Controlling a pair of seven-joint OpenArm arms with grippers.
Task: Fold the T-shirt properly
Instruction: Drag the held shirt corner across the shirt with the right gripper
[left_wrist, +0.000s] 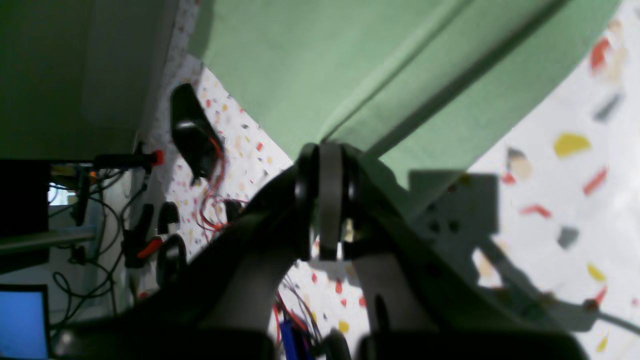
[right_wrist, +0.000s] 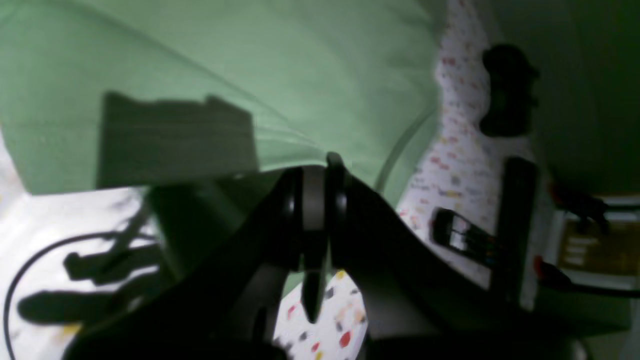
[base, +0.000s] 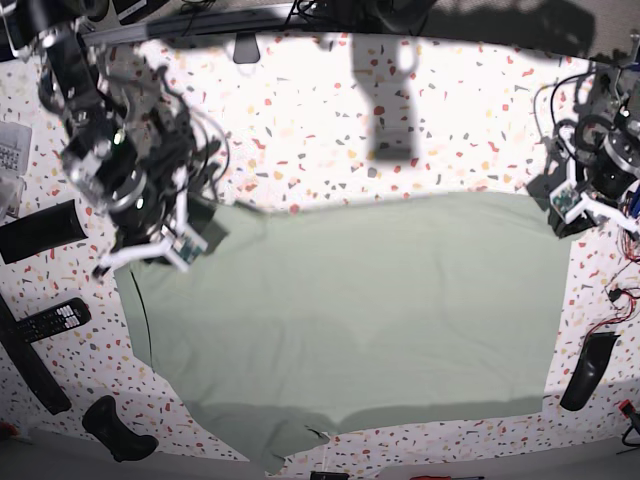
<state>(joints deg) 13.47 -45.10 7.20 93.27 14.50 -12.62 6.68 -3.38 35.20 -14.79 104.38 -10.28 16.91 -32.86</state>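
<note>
Sage-green T-shirt (base: 360, 310), one, spread mid-frame; left gripper (left_wrist: 325, 155) and right gripper (right_wrist: 315, 172) each clamped on an upper edge, apparently, wrist views blurry.

Speckled white table (base: 300, 110) under a spread green shirt (base: 350, 310)

At its left edge lie a remote control (base: 50, 320) and a black game controller (base: 115, 428) (near the front corner) — a dark oblong case (base: 588, 370) lies at the right.
</note>
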